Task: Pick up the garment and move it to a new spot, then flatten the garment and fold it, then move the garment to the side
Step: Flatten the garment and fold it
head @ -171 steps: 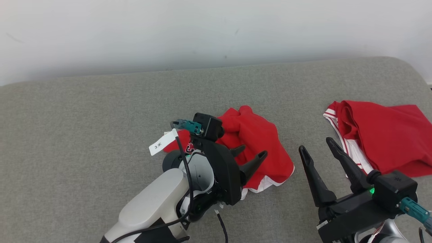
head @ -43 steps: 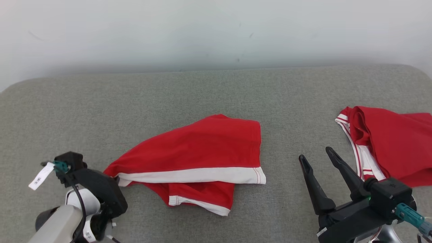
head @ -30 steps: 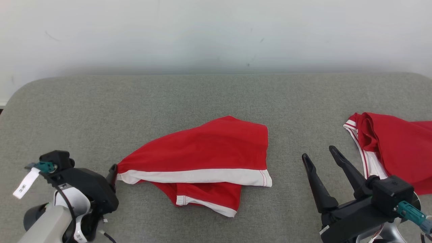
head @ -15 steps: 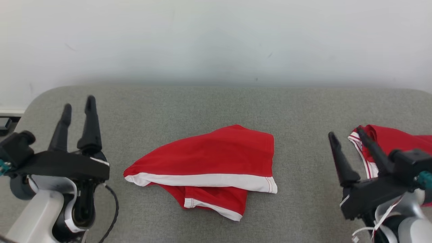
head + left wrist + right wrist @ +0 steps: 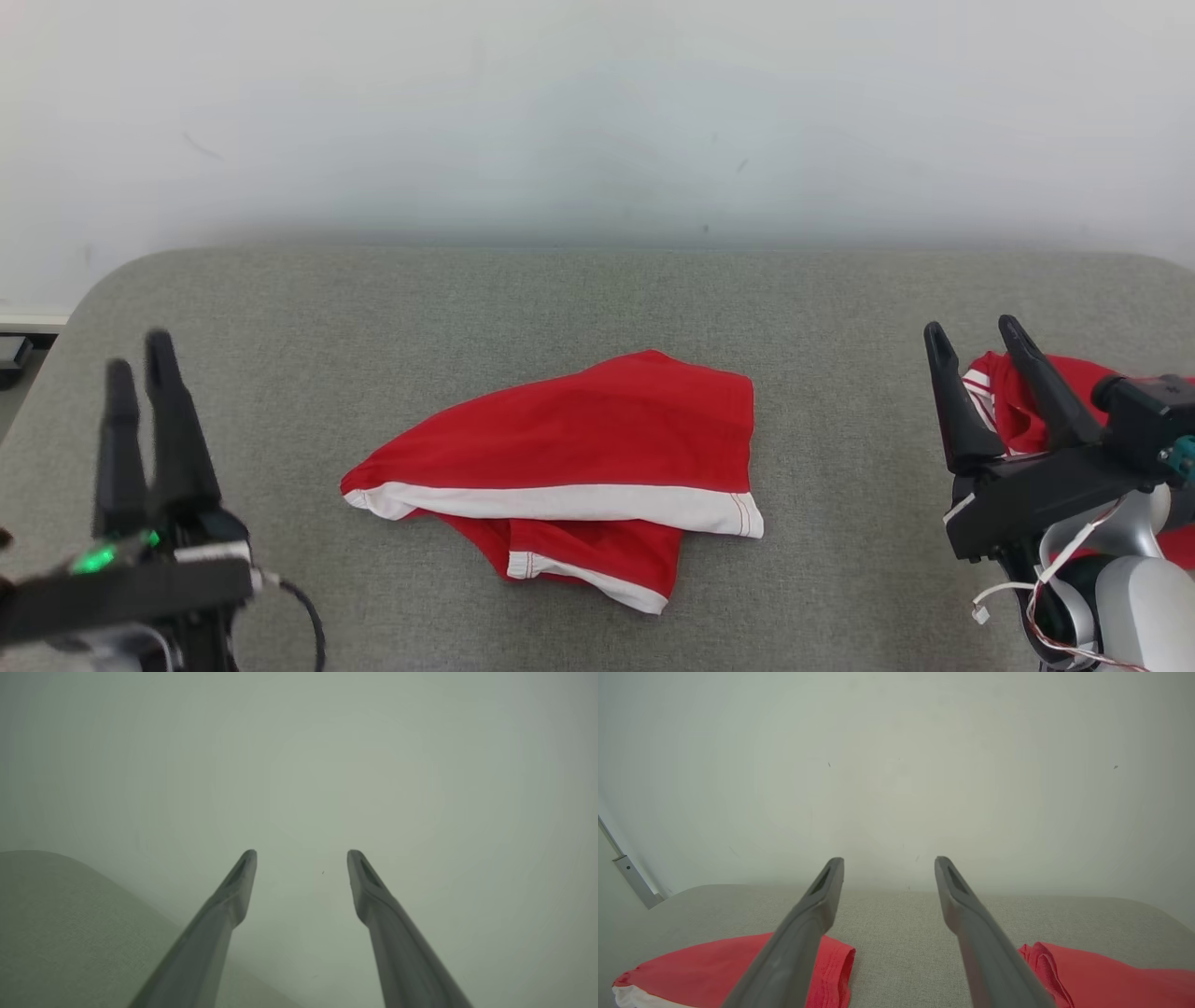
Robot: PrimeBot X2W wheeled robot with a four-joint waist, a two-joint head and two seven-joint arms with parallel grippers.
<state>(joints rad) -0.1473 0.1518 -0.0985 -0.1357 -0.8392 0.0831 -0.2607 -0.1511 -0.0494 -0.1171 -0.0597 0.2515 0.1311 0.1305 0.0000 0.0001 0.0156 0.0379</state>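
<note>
Our left gripper (image 5: pixel 138 355) stands released at the lower left of the frame, fingers apart and pointing up. It is empty and well clear of the cloth whose left corner it was gripping earlier. Our right gripper (image 5: pixel 971 329) mirrors it at the lower right, equally spread and empty, lifted a little higher than before. Between them the red garment (image 5: pixel 579 439) lies at centre frame on the grey cushion (image 5: pixel 560 299). It is no longer the crumpled heap of a few seconds back but a broad wedge, with a white band along its lower edge and a second layer poking out beneath. A second red garment (image 5: pixel 1074 369) sits behind the right fingers. We judge the move to a new spot done. Flattening comes next, since the underlayer is still bunched and the left end tapers to a point.
</note>
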